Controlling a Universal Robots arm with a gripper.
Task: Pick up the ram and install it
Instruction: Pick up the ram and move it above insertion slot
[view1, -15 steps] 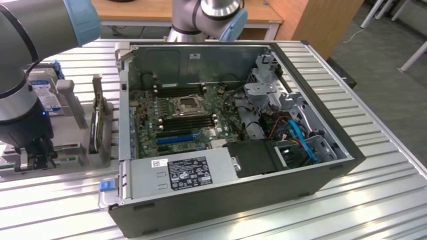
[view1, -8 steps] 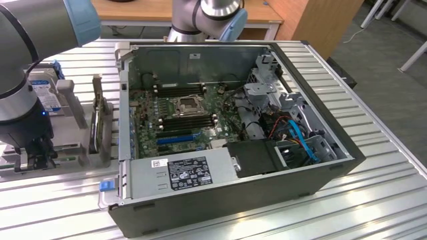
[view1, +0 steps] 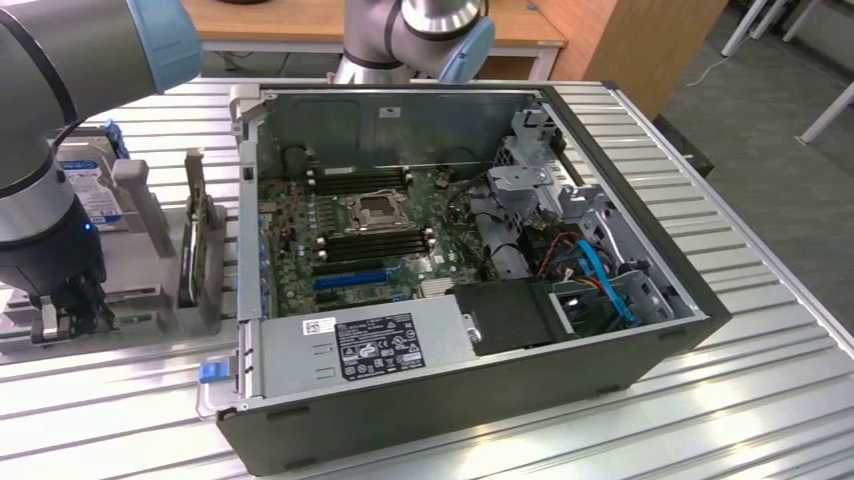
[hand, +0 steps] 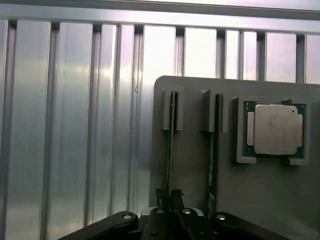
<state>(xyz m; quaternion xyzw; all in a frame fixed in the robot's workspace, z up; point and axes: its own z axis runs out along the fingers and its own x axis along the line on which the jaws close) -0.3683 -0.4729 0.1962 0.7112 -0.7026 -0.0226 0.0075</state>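
In the exterior view, the arm reaches down at the exterior view's left of the open computer case (view1: 534, 410). Its gripper (view1: 60, 320) is low over the ribbed metal counter (view1: 761, 400), near the blue-labelled hard drive (view1: 91, 195). The case lies with its side off, so the motherboard (view1: 374, 230) and its black memory slots (view1: 378, 243) face upward and can be reached from above.

In the wrist view, a grey holder plate (hand: 195, 165) lies on the counter (hand: 75, 125). It keeps the ram (hand: 172, 140) and a second ram stick (hand: 216, 145) on edge in narrow slots, probably so that the jaws can take each one by its two flat faces. The square silver CPU chip (hand: 276, 129) sits in a pocket beside them. The gripper (hand: 169, 194) has its jaws narrow, one on each face of the ram, and they appear to hold it while it is in its slot. The thin edge of the ram points at the camera. Its long axis runs along the slot, parallel to the second stick and to the ribs of the counter.
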